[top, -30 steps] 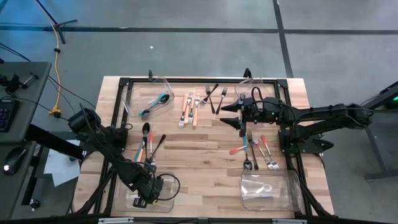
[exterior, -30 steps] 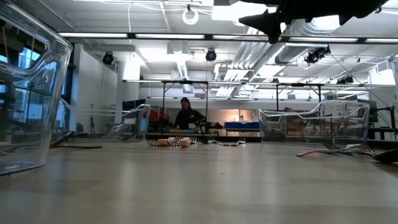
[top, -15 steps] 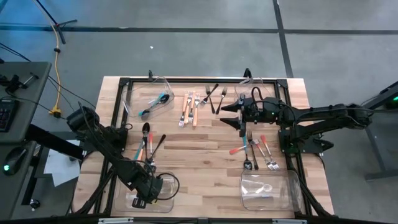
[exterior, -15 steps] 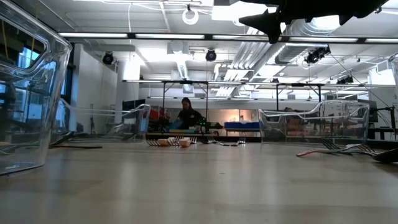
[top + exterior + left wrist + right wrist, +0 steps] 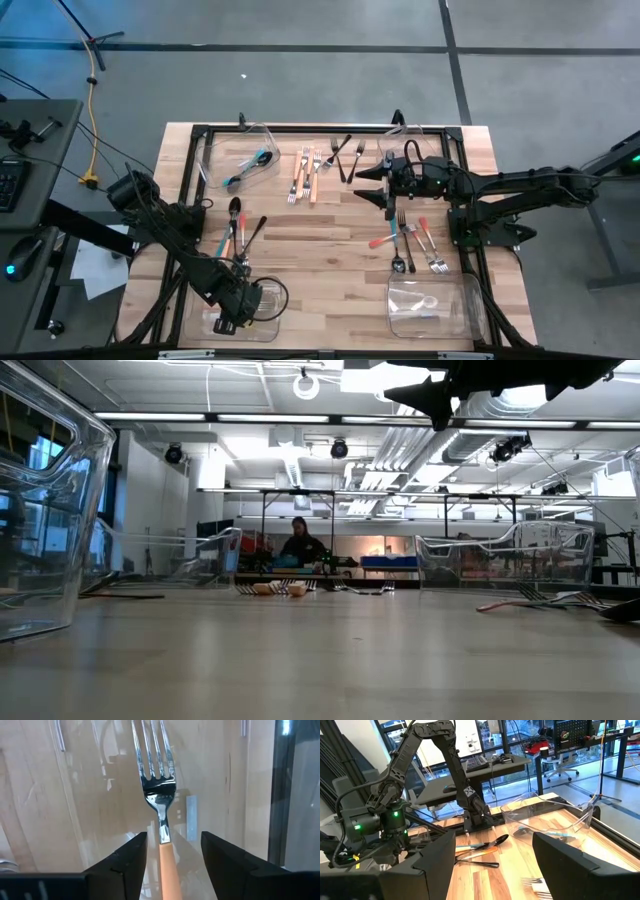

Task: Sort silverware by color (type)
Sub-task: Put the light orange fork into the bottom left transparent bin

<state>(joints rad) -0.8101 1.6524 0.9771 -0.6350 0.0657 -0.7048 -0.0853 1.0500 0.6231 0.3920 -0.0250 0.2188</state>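
My left gripper [image 5: 173, 835] points down into the clear bin [image 5: 275, 325] at the table's near left and is open. A fork with an orange handle [image 5: 159, 785] lies on the bin's floor between the fingers, with a gap on each side of its handle. My right gripper [image 5: 362, 186] hangs open above the far middle of the table and holds nothing. Other silverware lies in groups: orange-handled forks [image 5: 305, 175], dark forks [image 5: 345, 155], mixed pieces at the left [image 5: 238, 225] and at the right [image 5: 410, 240].
A clear bin at the far left [image 5: 215, 150] holds teal-handled pieces [image 5: 250, 165]. Two more clear bins stand at the far right [image 5: 410, 132] and the near right [image 5: 470, 310]. A black frame runs along the table's edges. A person sits far behind the table [image 5: 300, 545].
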